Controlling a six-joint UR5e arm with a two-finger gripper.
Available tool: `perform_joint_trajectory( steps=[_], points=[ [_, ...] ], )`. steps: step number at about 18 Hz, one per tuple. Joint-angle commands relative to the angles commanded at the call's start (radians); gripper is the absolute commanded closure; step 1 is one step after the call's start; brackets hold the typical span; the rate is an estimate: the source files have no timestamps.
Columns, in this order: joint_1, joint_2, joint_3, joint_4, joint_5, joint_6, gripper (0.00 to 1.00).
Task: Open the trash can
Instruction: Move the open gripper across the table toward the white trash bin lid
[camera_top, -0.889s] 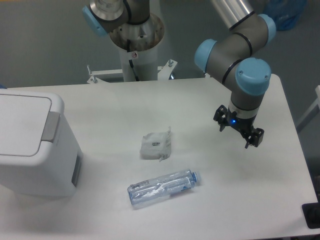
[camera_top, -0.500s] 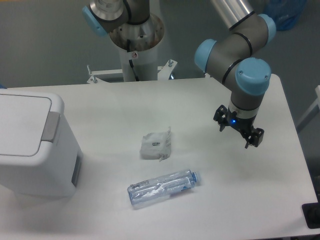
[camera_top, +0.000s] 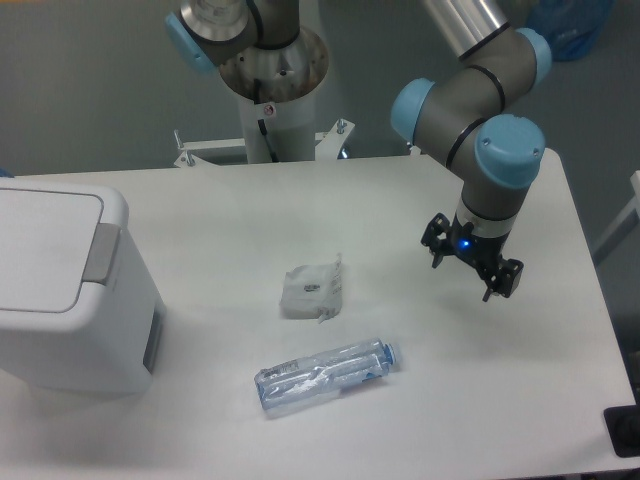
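Observation:
The trash can (camera_top: 60, 290) is a large boxy white bin at the left edge of the table. Its flat white lid (camera_top: 40, 245) lies shut, with a grey tab (camera_top: 101, 252) at the lid's right edge and a grey slot (camera_top: 153, 340) on the right side. My gripper (camera_top: 468, 268) hangs above the right part of the table, far to the right of the bin. Its two black fingers stand apart with nothing between them.
A crumpled white wrapper (camera_top: 312, 291) lies near the table's middle. A clear plastic bottle (camera_top: 325, 375) lies on its side in front of it. The arm's base column (camera_top: 272, 80) stands behind the far table edge.
My gripper has barely moved. The bin, wrapper and bottle have not moved.

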Motion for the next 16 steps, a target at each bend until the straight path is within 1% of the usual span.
perform_joint_trajectory(
  steps=[1, 3, 4, 6, 7, 8, 10, 13, 15, 16],
  points=[
    [-0.002, 0.021, 0.005, 0.0, -0.043, -0.066, 0.0],
    [-0.006, 0.066, 0.011, -0.002, -0.094, -0.228, 0.0],
    [-0.012, 0.071, 0.018, 0.0, -0.1, -0.304, 0.0],
    [-0.031, 0.08, 0.061, -0.002, -0.105, -0.431, 0.0],
    [-0.061, 0.084, 0.087, -0.002, -0.111, -0.486, 0.0],
    [-0.09, 0.086, 0.109, -0.005, -0.128, -0.535, 0.0],
    [-0.123, 0.087, 0.129, -0.003, -0.187, -0.612, 0.0],
    [-0.155, 0.13, 0.158, -0.005, -0.29, -0.729, 0.0],
    [-0.195, 0.161, 0.176, -0.005, -0.32, -0.839, 0.0],
    [-0.222, 0.167, 0.179, -0.005, -0.326, -0.884, 0.0]
  ],
)
